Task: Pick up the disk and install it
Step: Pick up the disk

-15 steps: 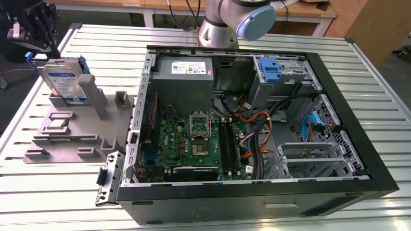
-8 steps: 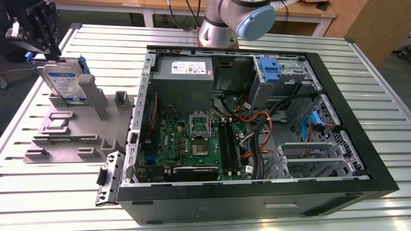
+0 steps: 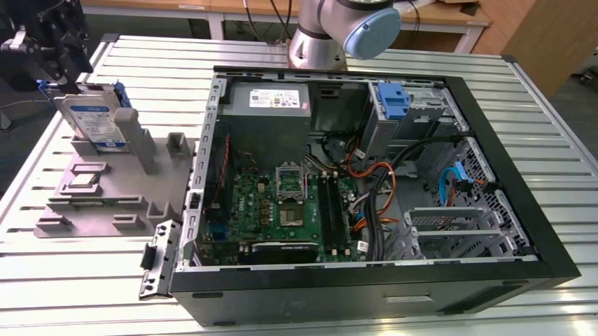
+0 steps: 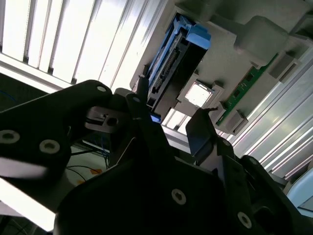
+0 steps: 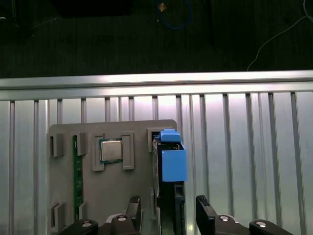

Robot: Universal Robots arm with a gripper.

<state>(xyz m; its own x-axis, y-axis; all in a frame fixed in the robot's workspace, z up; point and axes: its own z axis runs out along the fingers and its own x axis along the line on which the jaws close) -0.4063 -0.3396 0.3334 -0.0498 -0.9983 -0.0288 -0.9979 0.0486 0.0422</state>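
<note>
Bright, even light from overhead fills the exterior view. The ribbed metal bench point(image 3: 523, 140) gleams pale, with soft glare along its slats, and the open computer case point(image 3: 551, 269) keeps deep shade along its inner walls. In the first wrist view the slats flare white near the bench's edge, while the floor point(image 5: 98, 34) beyond it is almost black. In the second wrist view the slats burn out to pure white. The black jaws, close to the lens, read as a dark, soft-edged mass with little detail.
</note>
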